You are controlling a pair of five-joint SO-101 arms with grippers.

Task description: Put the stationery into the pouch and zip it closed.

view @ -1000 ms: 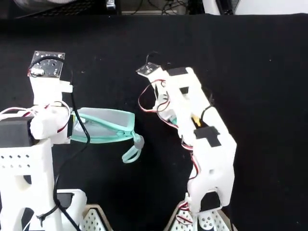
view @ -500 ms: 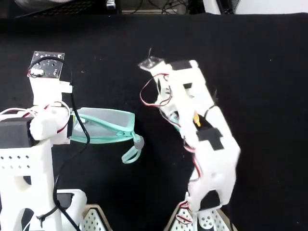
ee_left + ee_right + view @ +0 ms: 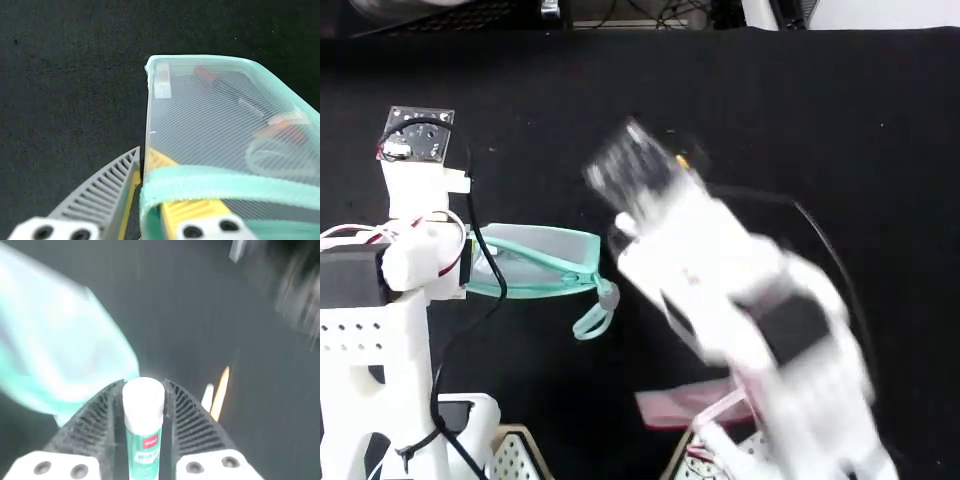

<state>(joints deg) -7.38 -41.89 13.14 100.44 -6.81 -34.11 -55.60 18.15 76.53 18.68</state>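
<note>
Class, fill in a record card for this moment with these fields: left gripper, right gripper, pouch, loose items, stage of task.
left gripper: shut on the edge of the translucent teal-trimmed pouch
right gripper: shut on a white glue stick with a green label
pouch: held at one end; small items show through its wall
loose items: a thin yellow stick and a thin white one, both on the black table
stage of task: glue stick not yet in the pouch

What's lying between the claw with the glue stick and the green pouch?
Nothing: the high view shows bare black table between the right gripper and pouch.
</note>
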